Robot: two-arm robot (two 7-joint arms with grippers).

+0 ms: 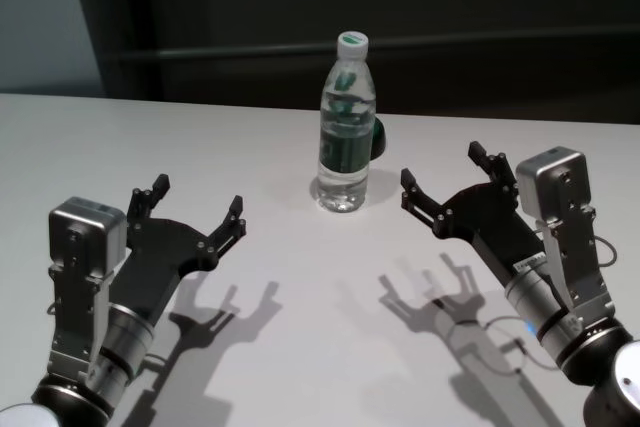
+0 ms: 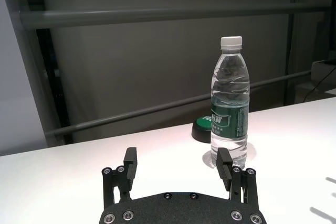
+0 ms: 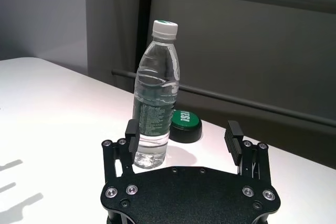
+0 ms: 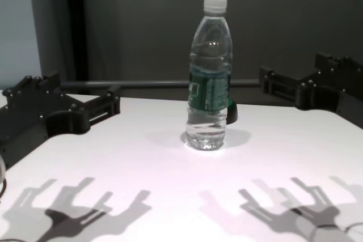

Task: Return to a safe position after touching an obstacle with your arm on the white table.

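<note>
The obstacle, a tall clear water bottle (image 1: 346, 127) with a white cap and a dark green label, stands upright at the middle back of the white table (image 1: 300, 337). My left gripper (image 1: 198, 197) is open and empty, hovering over the table to the left of and nearer than the bottle. My right gripper (image 1: 444, 167) is open and empty, to the right of the bottle and apart from it. The bottle also shows in the left wrist view (image 2: 229, 103), the right wrist view (image 3: 154, 103) and the chest view (image 4: 210, 77). Neither arm touches it.
A small dark green rounded object (image 1: 377, 137) sits on the table just behind the bottle, also in the right wrist view (image 3: 185, 125). A dark wall with horizontal rails lies beyond the table's far edge.
</note>
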